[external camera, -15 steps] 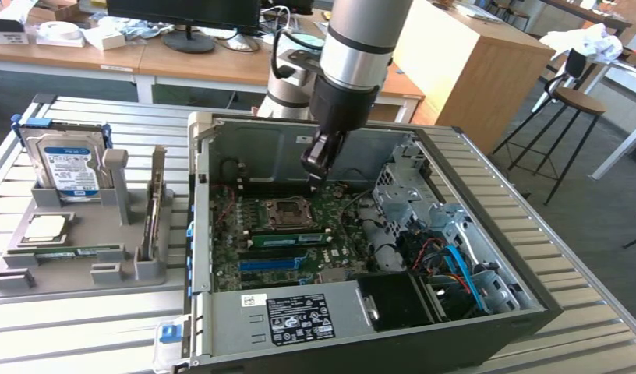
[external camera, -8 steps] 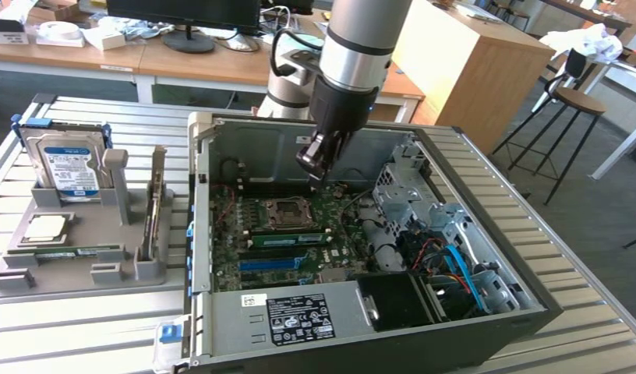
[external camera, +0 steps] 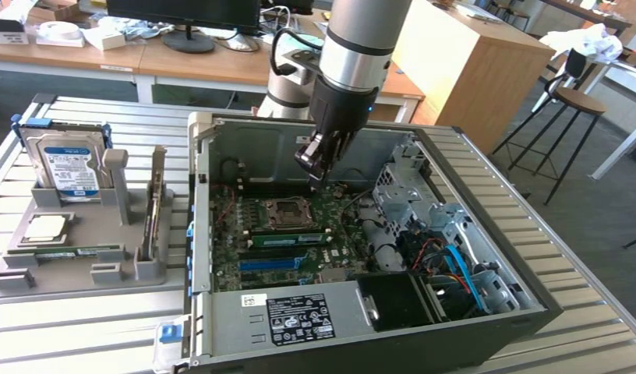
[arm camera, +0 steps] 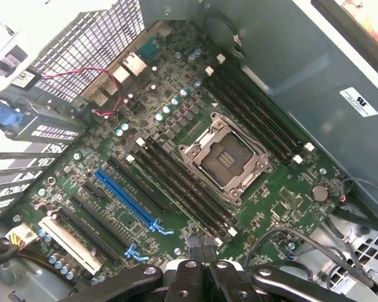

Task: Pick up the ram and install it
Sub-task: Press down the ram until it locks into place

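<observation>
while the tool [external camera: 316,167] hangs closed above the motherboard [external camera: 287,238], the ram [external camera: 71,251] lies flat in the grey holder [external camera: 131,269].

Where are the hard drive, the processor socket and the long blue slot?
hard drive [external camera: 71,167], exterior view, its blue-white label.
processor socket [arm camera: 225,157], wrist view, its dark centre.
long blue slot [arm camera: 128,199], wrist view, mid-length.

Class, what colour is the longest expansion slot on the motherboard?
Blue; the slot shows best in the wrist view, among black slots.
</observation>
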`<state>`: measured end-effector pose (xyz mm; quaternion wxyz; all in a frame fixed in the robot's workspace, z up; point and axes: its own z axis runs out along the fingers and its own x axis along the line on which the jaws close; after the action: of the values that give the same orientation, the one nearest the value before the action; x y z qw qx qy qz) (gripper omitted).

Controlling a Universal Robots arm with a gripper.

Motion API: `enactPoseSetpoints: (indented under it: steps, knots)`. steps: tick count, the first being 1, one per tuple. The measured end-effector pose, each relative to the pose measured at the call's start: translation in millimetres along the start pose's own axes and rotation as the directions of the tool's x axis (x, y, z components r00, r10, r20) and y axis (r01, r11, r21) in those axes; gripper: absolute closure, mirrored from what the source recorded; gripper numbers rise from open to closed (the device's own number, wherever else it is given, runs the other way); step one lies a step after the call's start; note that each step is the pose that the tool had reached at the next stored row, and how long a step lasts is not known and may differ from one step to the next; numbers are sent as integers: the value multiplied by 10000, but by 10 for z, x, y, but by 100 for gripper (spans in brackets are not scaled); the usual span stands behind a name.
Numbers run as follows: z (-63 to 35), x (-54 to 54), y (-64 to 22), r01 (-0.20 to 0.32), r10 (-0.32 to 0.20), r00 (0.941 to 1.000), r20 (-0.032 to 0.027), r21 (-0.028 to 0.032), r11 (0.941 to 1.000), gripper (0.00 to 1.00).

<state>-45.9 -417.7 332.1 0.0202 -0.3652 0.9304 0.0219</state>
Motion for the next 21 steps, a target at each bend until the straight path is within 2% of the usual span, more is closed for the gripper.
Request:
enactPoseSetpoints:
  steps: [4,9,16,21]
  knots:
    - [0,0,0,-34,34,10000,1,2,10000,90]
    - [3,0,0,-878,878,9961,25,46,9961,90]
    - [5,1,0,-1876,1876,9822,37,82,9822,90]
    - [7,1,1,-2509,2509,9680,28,93,9680,90]
